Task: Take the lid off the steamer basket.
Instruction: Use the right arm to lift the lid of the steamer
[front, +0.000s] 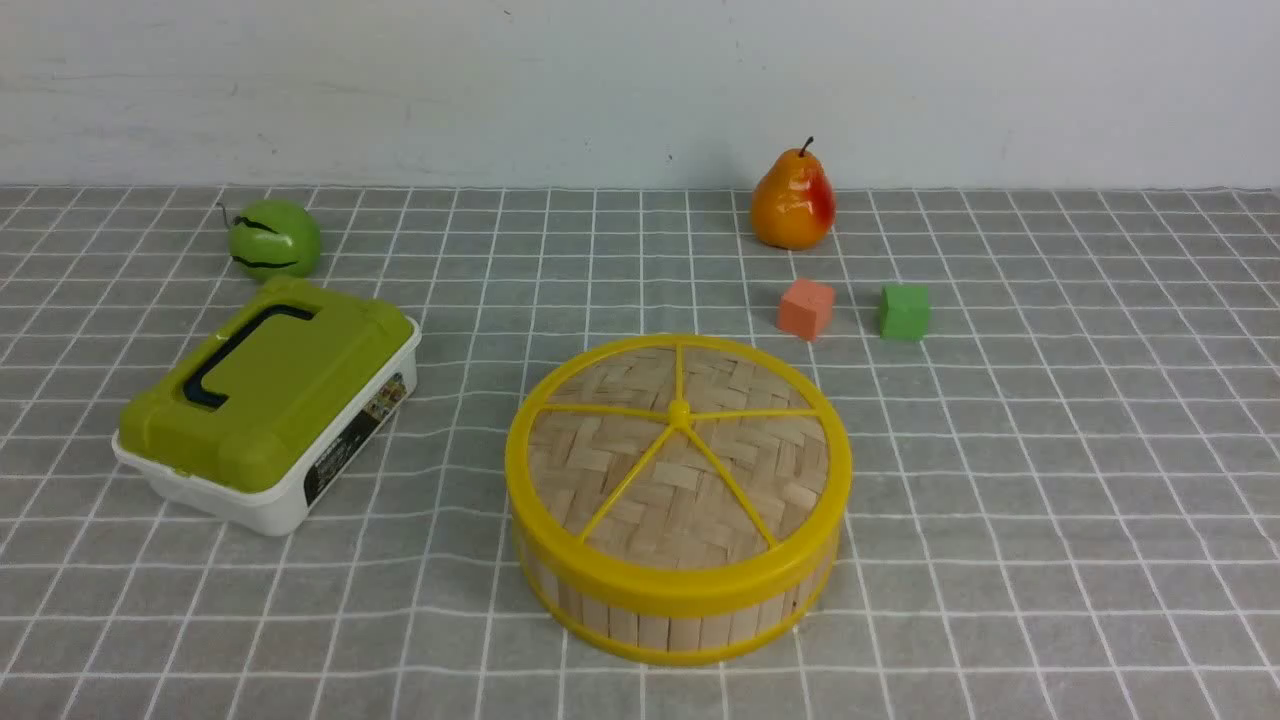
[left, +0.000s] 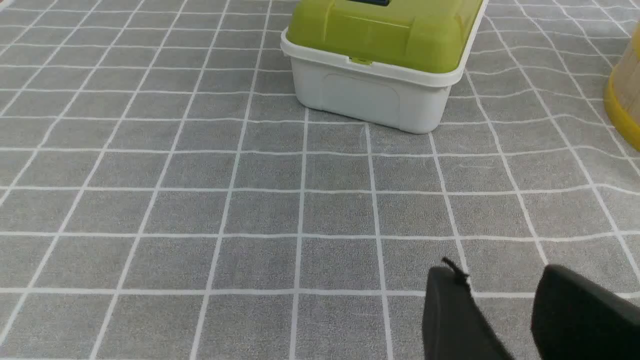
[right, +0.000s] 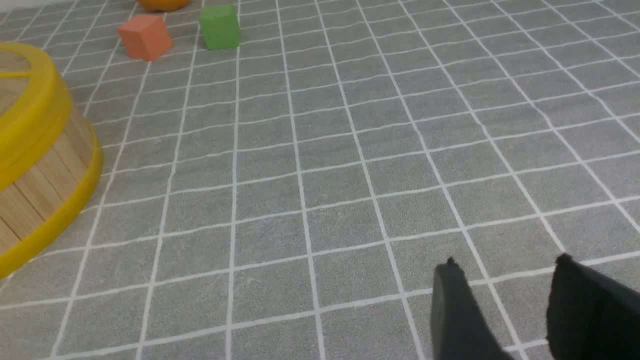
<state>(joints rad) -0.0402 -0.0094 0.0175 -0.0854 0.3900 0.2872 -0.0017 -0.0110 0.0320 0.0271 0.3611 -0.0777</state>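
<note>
Lid: one flat round disc of woven bamboo with a yellow plastic rim (front: 690, 470), five yellow spokes and one small centre knob; it sits squarely on its tub, closed.
Steamer basket: one round shallow tub with a bamboo-slat wall and yellow rims (front: 680, 625), standing mid-table on the grey white-gridded tablecloth (front: 1050, 500). It is the dial centre for the lines below, with 12 o'clock toward the wall.
Box: one white rectangular plastic box with an olive-green lid and dark handle (front: 270, 410), at 9 o'clock, apart from the tub.
Cubes: two, one salmon-orange (front: 805, 308) and one green (front: 904, 311), near each other at 1 o'clock.
Fruit: one orange-red pear (front: 793, 200) at about 12 to 1 o'clock, beyond the cubes; one green dark-striped ball (front: 273, 238), probably a toy melon, at 10 o'clock.
Left gripper (left: 500, 272): two black fingers parted, nothing between them, over bare cloth near the box.
Right gripper (right: 507, 262): two black fingers parted, empty, over bare cloth, well apart from the tub.
</note>
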